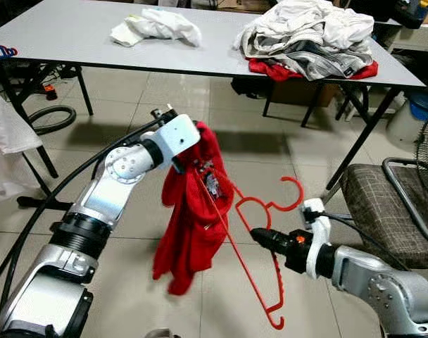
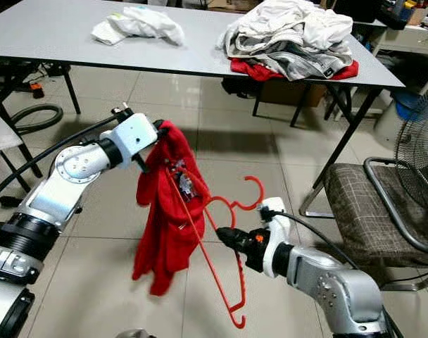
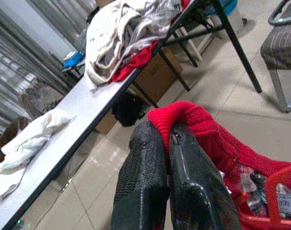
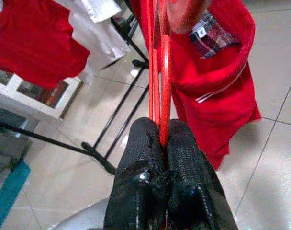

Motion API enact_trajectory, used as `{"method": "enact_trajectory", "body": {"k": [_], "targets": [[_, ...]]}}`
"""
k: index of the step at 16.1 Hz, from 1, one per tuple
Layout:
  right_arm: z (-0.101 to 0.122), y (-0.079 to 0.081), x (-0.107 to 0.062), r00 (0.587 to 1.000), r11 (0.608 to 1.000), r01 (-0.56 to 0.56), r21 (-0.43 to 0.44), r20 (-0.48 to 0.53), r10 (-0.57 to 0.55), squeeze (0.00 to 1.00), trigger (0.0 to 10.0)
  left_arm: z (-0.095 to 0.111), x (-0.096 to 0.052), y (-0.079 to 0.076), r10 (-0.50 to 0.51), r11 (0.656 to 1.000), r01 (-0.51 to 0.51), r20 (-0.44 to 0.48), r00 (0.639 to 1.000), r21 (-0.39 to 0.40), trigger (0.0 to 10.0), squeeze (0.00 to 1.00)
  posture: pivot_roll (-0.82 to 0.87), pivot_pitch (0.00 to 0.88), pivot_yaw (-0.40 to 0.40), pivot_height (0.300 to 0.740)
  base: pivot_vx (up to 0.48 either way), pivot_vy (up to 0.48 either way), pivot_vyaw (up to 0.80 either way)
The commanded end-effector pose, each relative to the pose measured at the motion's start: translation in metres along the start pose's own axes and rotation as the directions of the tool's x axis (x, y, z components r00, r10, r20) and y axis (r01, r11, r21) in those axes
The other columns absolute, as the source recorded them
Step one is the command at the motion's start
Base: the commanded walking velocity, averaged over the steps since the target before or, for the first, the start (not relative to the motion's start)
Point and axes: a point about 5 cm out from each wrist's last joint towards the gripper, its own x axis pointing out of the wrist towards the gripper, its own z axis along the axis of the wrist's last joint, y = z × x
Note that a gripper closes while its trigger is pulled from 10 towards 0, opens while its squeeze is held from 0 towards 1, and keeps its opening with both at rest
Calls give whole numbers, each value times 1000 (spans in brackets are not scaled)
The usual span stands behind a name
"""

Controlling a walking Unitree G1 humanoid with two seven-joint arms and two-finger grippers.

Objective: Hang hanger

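Observation:
A red garment [image 1: 193,225] hangs in mid-air above the tiled floor, pinched at its top by my left gripper [image 1: 180,163], which is shut on the cloth [image 3: 184,115]. A red plastic hanger [image 1: 260,243] is partly threaded into the garment; its hook [image 1: 293,191] points up to the right and its lower end [image 1: 274,320] hangs free. My right gripper [image 1: 260,236] is shut on the hanger near its neck, and the red bars [image 4: 160,96] run out from between its black fingers [image 4: 140,163].
A grey table [image 1: 73,42] stands behind with a white cloth [image 1: 158,27] and a heap of clothes [image 1: 305,35]. A checked chair [image 1: 383,211] is at right. A black rack [image 1: 31,141] with white clothes [image 1: 6,127] and a hose [image 1: 52,116] are at left.

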Motion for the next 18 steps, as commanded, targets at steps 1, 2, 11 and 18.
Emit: {"method": "enact_trajectory", "body": {"k": [1, 2, 11, 18], "targets": [[1, 1, -5, 1000, 1000, 12, 10, 11, -12, 0, 10000, 13, 3, 9, 16, 999, -18, 49, 999, 40, 10000, 0, 72, 59, -47, 740, 0, 0, 0], [-3, 1, -7, 1000, 1000, 13, 13, 3, -13, 0, 10000, 12, 3, 10, 22, 999, -24, 41, 999, 45, 10000, 0, 72, 59, -47, 740, 0, 0, 0], [-8, 1, -24, 999, 999, 43, 27, 21, -43, 0, 10000, 9, 7, 18, 61, 997, -62, 28, 998, 46, 10000, 0, 63, 52, -48, 740, 0, 0, 0], [-10, -4, -24, 998, 993, 47, 105, 28, -50, 0, 10000, 21, 6, 14, 29, 997, -38, 114, 993, 74, 10000, 0, 61, 35, -47, 740, 0, 0, 0]]}}
